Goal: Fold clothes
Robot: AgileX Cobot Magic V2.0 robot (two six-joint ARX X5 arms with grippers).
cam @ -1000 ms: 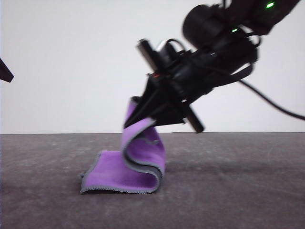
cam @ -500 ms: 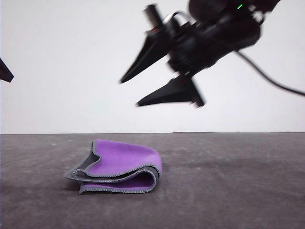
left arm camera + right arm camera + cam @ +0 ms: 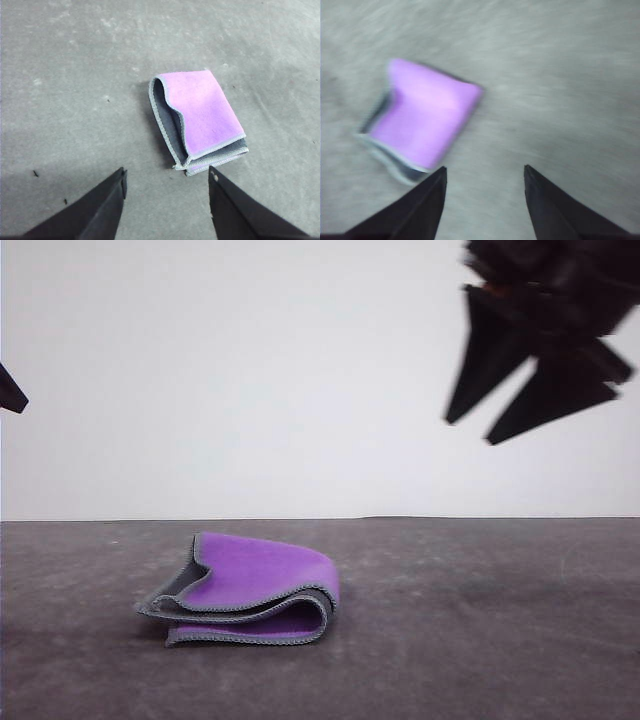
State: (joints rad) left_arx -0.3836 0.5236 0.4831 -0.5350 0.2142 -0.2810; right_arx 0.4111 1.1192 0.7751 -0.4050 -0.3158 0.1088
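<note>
While my right end effector hangs high over the right half of the table, its two dark fingers spread apart with nothing between them, the clothes lie well below it and off to its left, near the middle of the table. They rest as a compact folded packet, purple face up, with charcoal layers and light grey edging showing at the open side, which faces the table's left edge; the rounded fold faces right, toward that arm. From the right wrist view the packet sits ahead of the spread fingers, blurred but clearly apart from them.

My left end effector is also agape and empty, and the packet lies just ahead of its fingertips, its long axis running away from them at a slant. I judge the left arm the nearer one, meeting the open, layered edge first. Any further fold would run across that long axis.
</note>
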